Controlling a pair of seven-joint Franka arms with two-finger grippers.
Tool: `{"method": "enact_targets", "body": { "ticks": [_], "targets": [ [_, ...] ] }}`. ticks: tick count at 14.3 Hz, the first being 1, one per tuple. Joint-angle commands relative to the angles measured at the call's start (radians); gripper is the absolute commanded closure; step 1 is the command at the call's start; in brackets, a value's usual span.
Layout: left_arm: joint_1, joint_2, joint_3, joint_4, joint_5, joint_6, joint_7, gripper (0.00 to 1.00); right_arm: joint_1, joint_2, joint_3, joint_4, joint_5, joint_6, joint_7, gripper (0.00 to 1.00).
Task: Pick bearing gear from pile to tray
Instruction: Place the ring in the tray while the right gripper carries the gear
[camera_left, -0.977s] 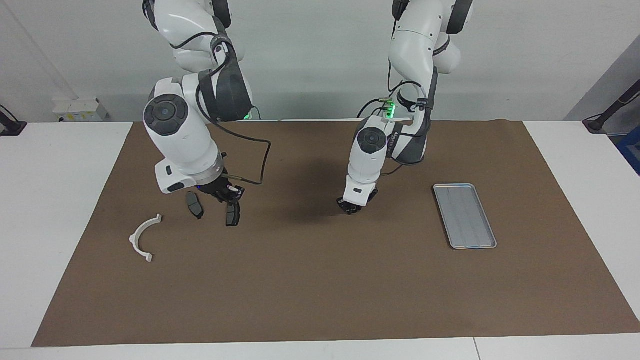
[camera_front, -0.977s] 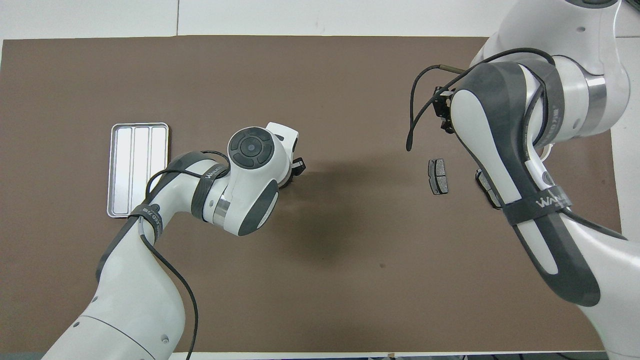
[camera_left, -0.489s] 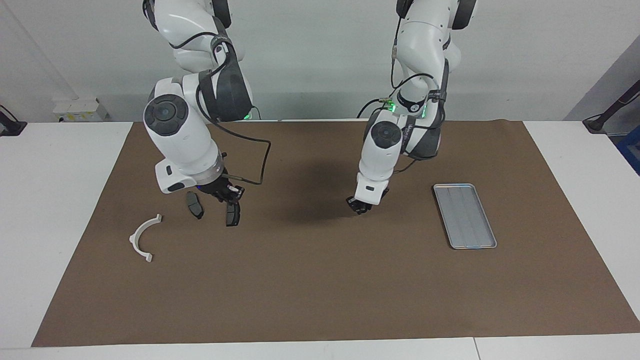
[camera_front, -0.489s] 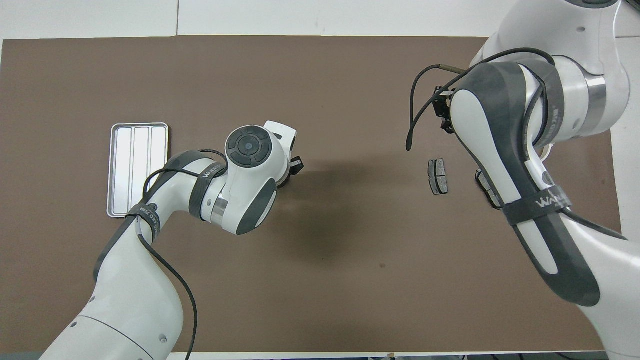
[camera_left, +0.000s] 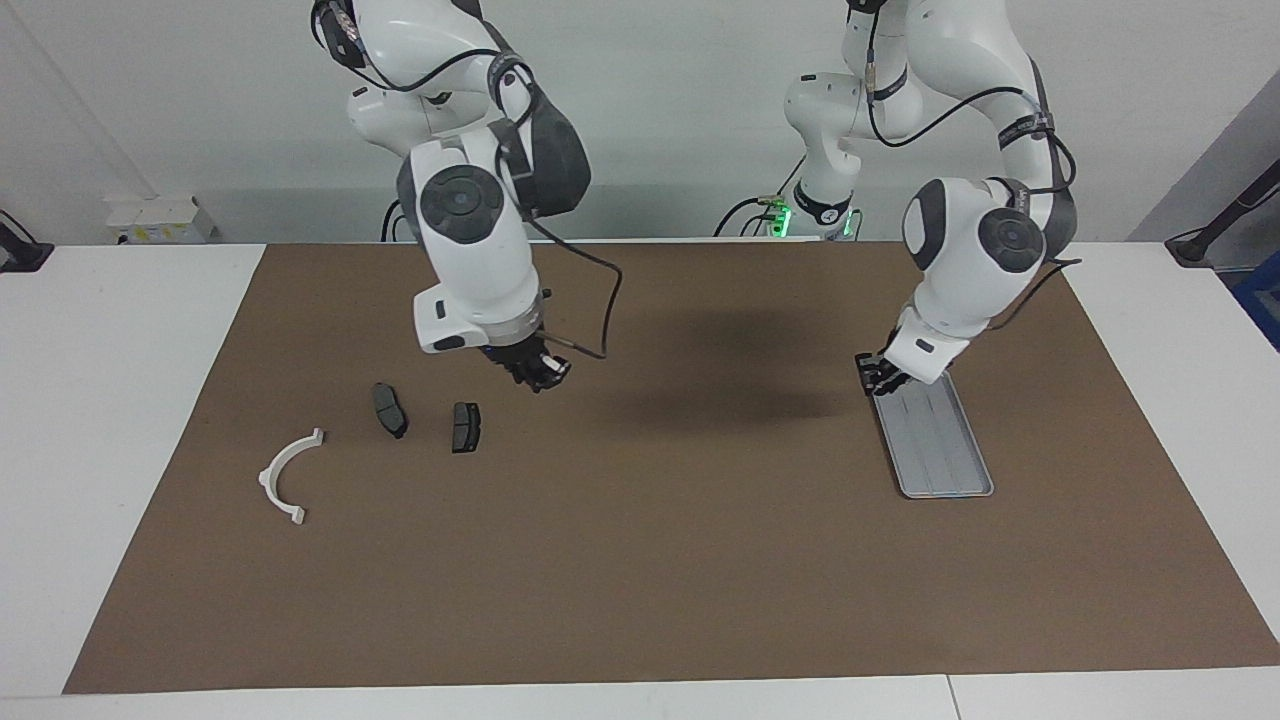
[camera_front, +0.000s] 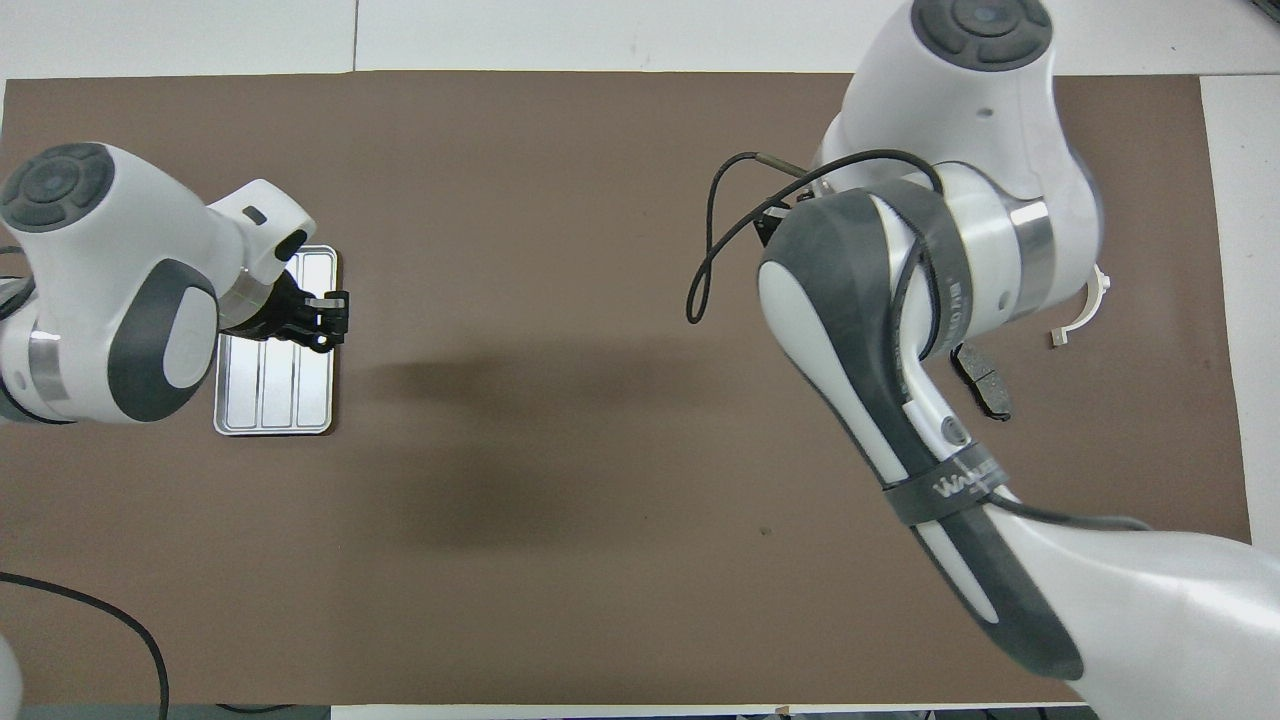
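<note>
The silver-grey tray (camera_left: 945, 450) lies on the brown mat toward the left arm's end, and shows in the overhead view (camera_front: 270, 390). My left gripper (camera_left: 878, 376) hangs well above the tray's middle, by its inner long edge. The pile lies toward the right arm's end: a white half-ring bracket (camera_left: 290, 475) and two dark grey brake pads (camera_left: 389, 409) (camera_left: 465, 427). My right gripper (camera_left: 538, 372) is raised over the mat beside the pads, toward the table's middle. No bearing gear or tiny black piece is visible. In the overhead view the right arm hides its gripper and one pad.
The brown mat (camera_left: 640, 560) covers most of the white table. The right arm's looped black cable (camera_left: 600, 320) hangs beside its wrist. One pad (camera_front: 980, 380) and the bracket (camera_front: 1085, 310) show in the overhead view.
My left gripper has moved from the mat's middle to over the tray's middle, by its inner long edge. My right gripper has shifted toward the table's middle.
</note>
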Motion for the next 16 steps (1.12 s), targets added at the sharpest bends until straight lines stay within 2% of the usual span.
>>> {"method": "enact_targets", "body": {
  "ticks": [1, 6, 10, 16],
  "targets": [
    [0.05, -0.058, -0.012, -0.158, 0.003, 0.163, 0.082, 0.96, 0.063, 0.031, 0.025, 0.04, -0.001, 0.035, 0.176, 1.0],
    [0.093, -0.056, -0.011, -0.218, 0.042, 0.205, 0.162, 0.98, 0.177, 0.175, 0.021, 0.158, -0.012, 0.081, 0.351, 1.0],
    [0.123, -0.067, -0.012, -0.262, 0.044, 0.228, 0.185, 0.97, 0.252, 0.283, 0.022, 0.161, -0.068, 0.201, 0.458, 1.0],
    [0.143, -0.064, -0.015, -0.331, 0.043, 0.331, 0.172, 0.96, 0.262, 0.338, 0.027, 0.14, -0.067, 0.337, 0.463, 1.0]
  ]
}}
